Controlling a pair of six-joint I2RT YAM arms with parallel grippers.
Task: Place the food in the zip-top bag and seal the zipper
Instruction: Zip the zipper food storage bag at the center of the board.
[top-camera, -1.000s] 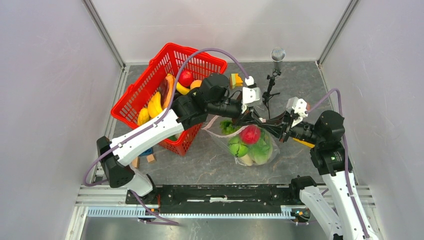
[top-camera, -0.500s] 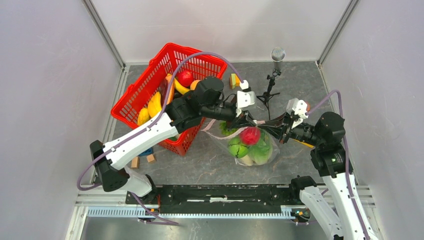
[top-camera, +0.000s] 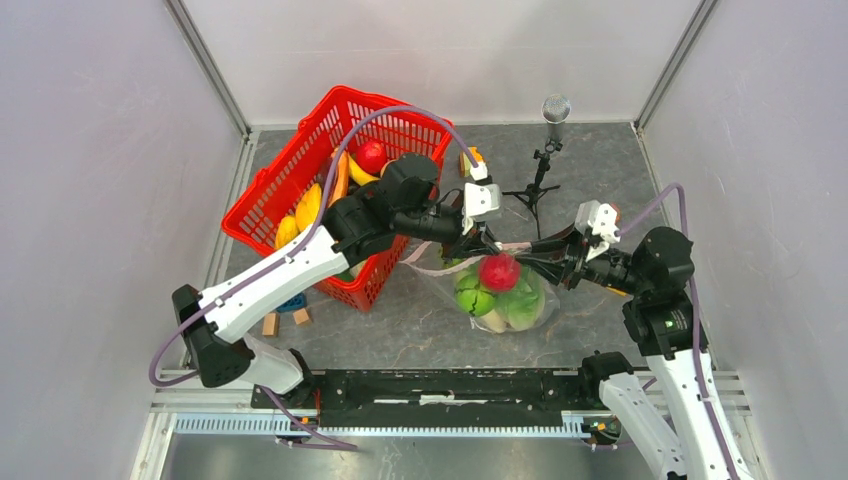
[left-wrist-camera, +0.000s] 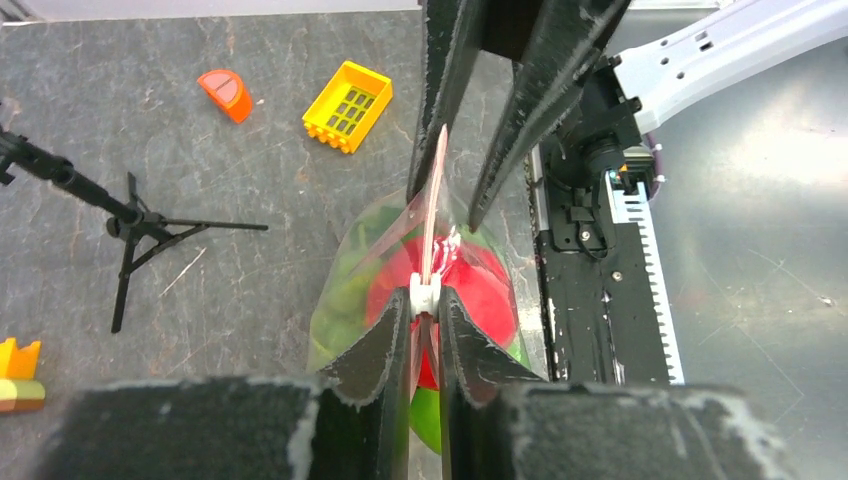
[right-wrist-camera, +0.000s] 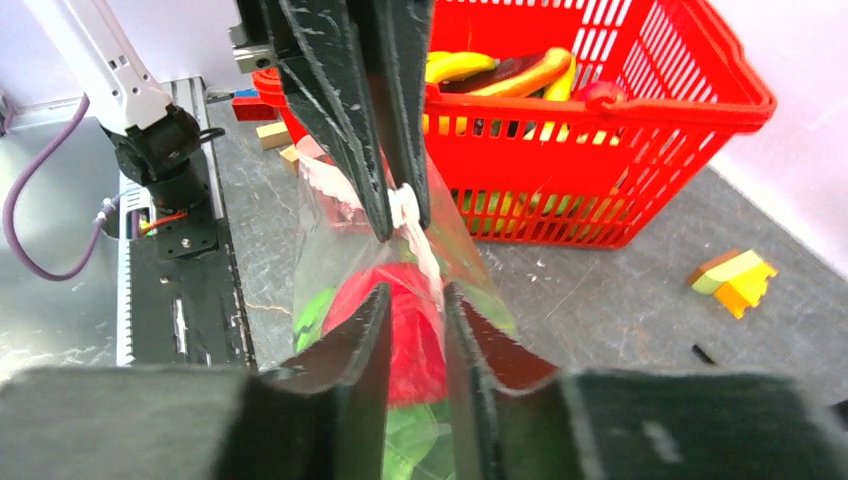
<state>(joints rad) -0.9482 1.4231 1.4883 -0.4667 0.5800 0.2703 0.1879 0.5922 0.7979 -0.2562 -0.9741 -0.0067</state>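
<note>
Left gripper (left-wrist-camera: 425, 300) is clamped on the zipper (left-wrist-camera: 435, 190) above the filled zip-top bag (top-camera: 530, 300). The right gripper (right-wrist-camera: 415, 295), on its right, stands slightly parted and grips nothing. It should re-pinch to keep the strip taut.

Pale lilac walls (top-camera: 100, 200) around a mottled grey tabletop (top-camera: 600, 160), aluminium corner posts (top-camera: 207, 65).

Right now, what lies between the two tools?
The pink zipper strip runs from the left tool to the right tool, above the red fruit; the left wrist view shows it.

Lab cell: white walls (top-camera: 100, 150), microphone stand (top-camera: 541, 168)
</note>
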